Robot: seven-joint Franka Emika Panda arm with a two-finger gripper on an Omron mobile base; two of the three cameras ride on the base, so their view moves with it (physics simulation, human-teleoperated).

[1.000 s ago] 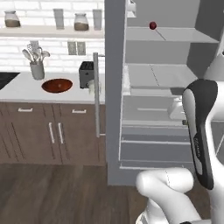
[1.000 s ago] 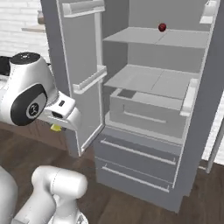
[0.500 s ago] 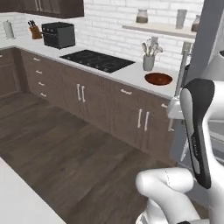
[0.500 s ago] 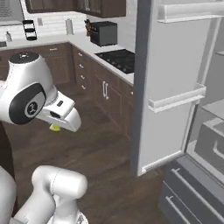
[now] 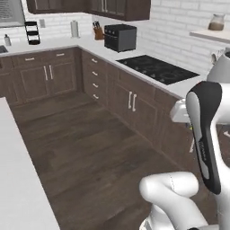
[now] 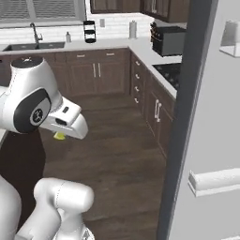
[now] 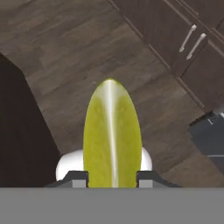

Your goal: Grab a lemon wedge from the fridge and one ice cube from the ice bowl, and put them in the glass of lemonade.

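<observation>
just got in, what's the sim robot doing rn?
The white Franka arm's two-finger gripper is shut on a small bright yellow lemon wedge, held over the dark wood floor. The matte grey fridge door stands open beside the base. The views face dark brown cabinets, a black cooktop and a black toaster oven.

Glossy white arm of rounded, tube-like segments, with dark grey to black bands at the joints. Long black panel with faint pale lettering along one upright link. Round black joint cap bearing a small pale logo.
</observation>
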